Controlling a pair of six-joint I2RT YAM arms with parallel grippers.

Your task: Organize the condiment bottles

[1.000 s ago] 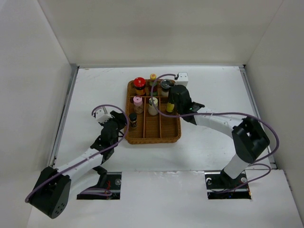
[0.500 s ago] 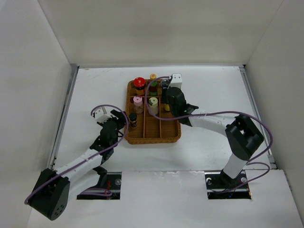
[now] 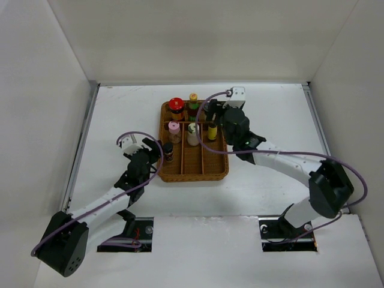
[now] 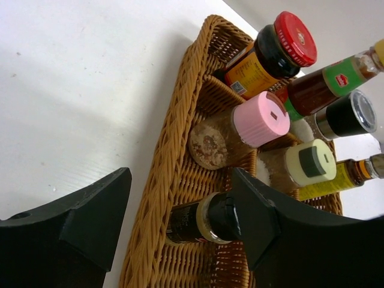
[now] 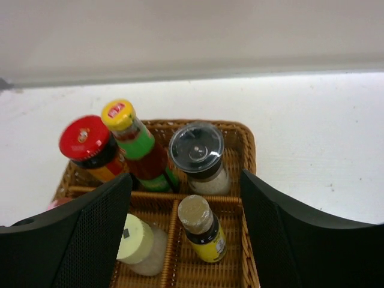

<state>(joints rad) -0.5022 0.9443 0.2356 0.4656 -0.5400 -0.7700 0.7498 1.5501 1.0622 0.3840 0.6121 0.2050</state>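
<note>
Right hand [image 5: 186, 179] newly off yellow bottle [image 3: 212, 131] in wicker tray [image 3: 192, 177].

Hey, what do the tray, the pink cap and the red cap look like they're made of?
The tray looks like woven wicker or rattan, brown and matte; braided strands show along its rim. The pink cap is likely plastic, matte, with moulded ridges round its side. The red cap could be plastic or painted metal, slightly glossy; the look doesn't settle which.
</note>
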